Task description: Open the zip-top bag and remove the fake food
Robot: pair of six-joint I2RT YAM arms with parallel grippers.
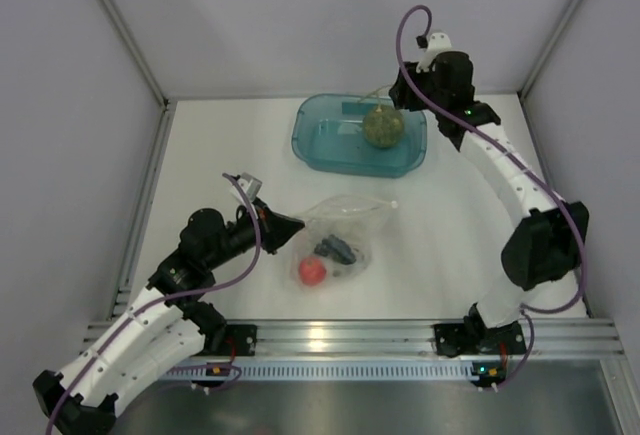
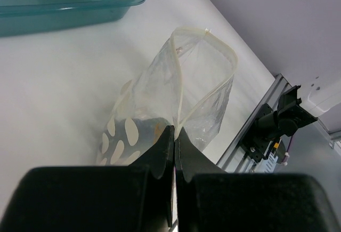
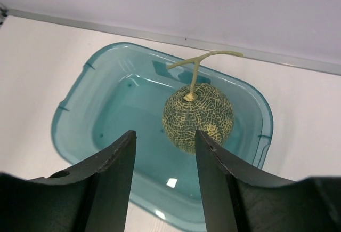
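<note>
The clear zip-top bag (image 1: 345, 223) lies mid-table, its zip mouth gaping open towards the far right. My left gripper (image 1: 296, 225) is shut on the bag's far-left corner; the wrist view shows the jaws (image 2: 174, 132) pinching the plastic (image 2: 202, 88). The red round fruit (image 1: 312, 271) and the dark grape bunch (image 1: 337, 249) sit inside the bag. The olive-green ball (image 1: 383, 126) rests in the teal tray (image 1: 315, 140). My right gripper (image 1: 402, 95) is open and empty above it; in the right wrist view the ball (image 3: 198, 117) lies just beyond the fingers (image 3: 164, 134).
The teal tray (image 3: 80, 114) stands at the back centre, near the rear wall. Grey walls close in the left, back and right sides. An aluminium rail (image 1: 350, 335) runs along the near edge, and it also shows in the left wrist view (image 2: 256, 130).
</note>
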